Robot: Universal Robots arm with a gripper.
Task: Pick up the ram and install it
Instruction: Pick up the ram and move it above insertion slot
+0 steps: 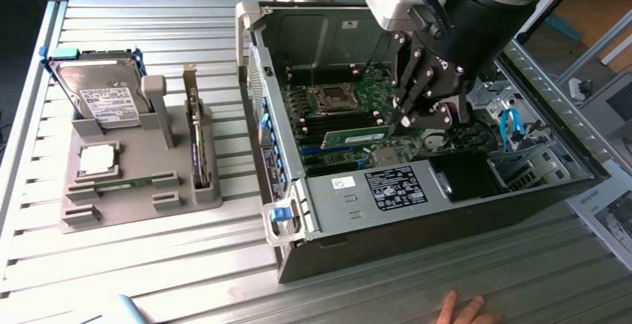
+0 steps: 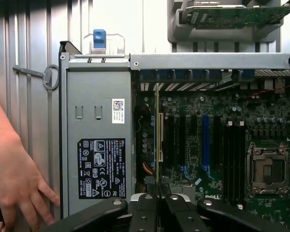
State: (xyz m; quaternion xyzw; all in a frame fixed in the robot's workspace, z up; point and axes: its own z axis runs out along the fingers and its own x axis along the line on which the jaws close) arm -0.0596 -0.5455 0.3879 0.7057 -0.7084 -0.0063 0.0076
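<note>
The ram [image 1: 357,137] is a thin green stick held inside the open computer case [image 1: 266,117], just above the motherboard [image 1: 336,117]. My gripper [image 1: 410,122] is shut on one end of it. In the wrist view the ram [image 2: 158,130] shows edge-on, running away from my gripper [image 2: 158,195], whose black fingers [image 2: 145,205] pinch it from both sides. It hangs beside the power supply [image 2: 99,145], short of the dark memory slots [image 2: 234,159] next to the processor socket [image 2: 267,169]. Whether it touches the board I cannot tell.
A grey holder [image 1: 89,213] at the exterior view's left carries a hard drive [image 1: 99,95], a square silver chip [image 1: 97,160], an upright expansion card [image 1: 197,143] and a thin green strip [image 1: 123,184]. A person's hand [image 1: 464,311] rests by the case; the hand [image 2: 14,183] is near the power supply.
</note>
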